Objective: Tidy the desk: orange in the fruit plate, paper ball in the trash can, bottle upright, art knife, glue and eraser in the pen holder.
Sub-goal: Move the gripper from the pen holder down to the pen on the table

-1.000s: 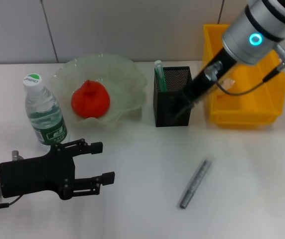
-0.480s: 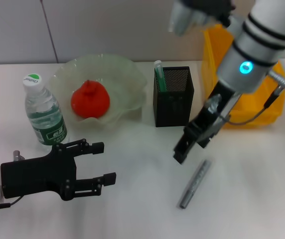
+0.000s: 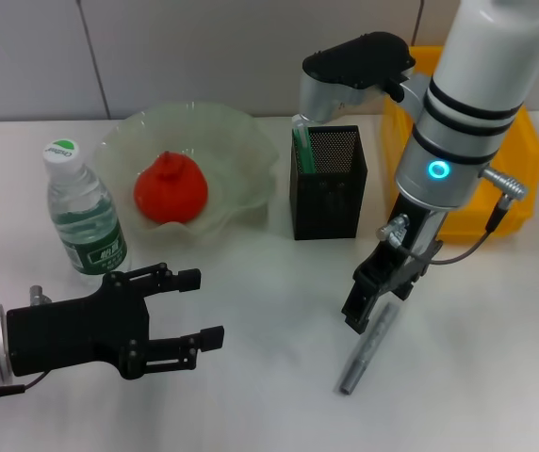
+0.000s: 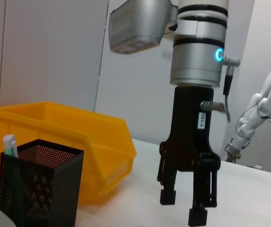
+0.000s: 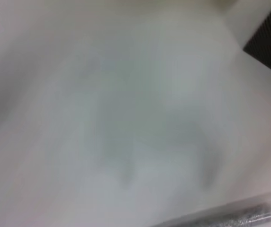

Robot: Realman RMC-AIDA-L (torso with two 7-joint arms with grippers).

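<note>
Hanging just above the upper end of the knife (image 3: 368,347), the right gripper (image 3: 371,309) points down with its fingers (image 4: 198,216) apart and nothing between them. The knife lies flat on the desk (image 3: 251,395), well apart from the holder (image 3: 327,182), where the glue (image 3: 302,143) already stands. The flat bar could slide or spin away if one finger lands on it rather than beside it, and a pinch near the end, not the middle, would likely let it tilt and slip. The right wrist view is too blurred to judge alignment. The left gripper (image 3: 187,325) hovers open near the bottle (image 3: 82,212), idle.
</note>
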